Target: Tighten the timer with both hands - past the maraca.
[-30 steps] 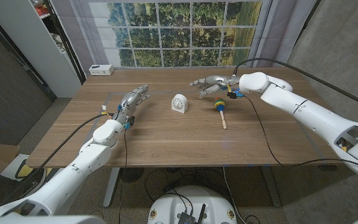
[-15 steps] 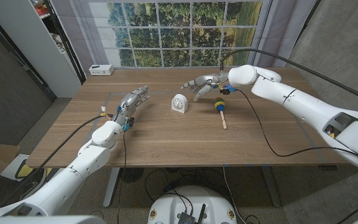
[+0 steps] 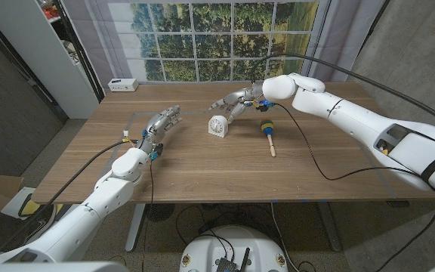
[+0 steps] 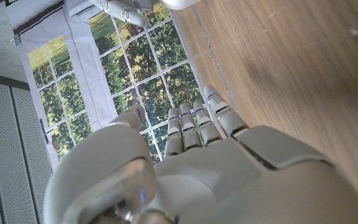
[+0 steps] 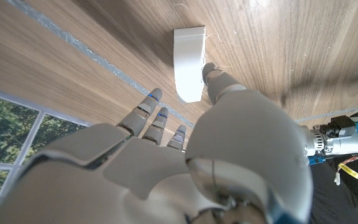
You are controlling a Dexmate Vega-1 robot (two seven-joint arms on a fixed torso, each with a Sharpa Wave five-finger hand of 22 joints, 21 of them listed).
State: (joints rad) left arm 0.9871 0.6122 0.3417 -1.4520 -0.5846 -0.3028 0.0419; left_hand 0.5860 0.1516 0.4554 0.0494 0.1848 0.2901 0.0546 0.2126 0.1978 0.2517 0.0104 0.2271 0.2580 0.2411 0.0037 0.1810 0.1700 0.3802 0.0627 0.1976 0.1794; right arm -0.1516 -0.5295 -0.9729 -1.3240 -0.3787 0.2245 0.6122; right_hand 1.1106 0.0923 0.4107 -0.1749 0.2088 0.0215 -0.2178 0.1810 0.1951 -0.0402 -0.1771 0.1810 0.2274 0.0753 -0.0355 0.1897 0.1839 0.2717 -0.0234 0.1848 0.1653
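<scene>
The left robot hand (image 3: 161, 124) hovers over the counter (image 3: 202, 162), fingers straight and apart, holding nothing. The white timer (image 3: 218, 126) stands upright mid-counter — the right robot hand (image 3: 234, 103) hangs spread just above it, gripping nothing. Right of that lies the maraca (image 3: 267, 134).

White timer (image 3: 217, 126) with a pale dial; maraca (image 3: 266, 133) with a blue, yellow and green head on a tan handle; brown wood-grain table (image 3: 202, 170); silver-grey hands (image 3: 162, 122).
</scene>
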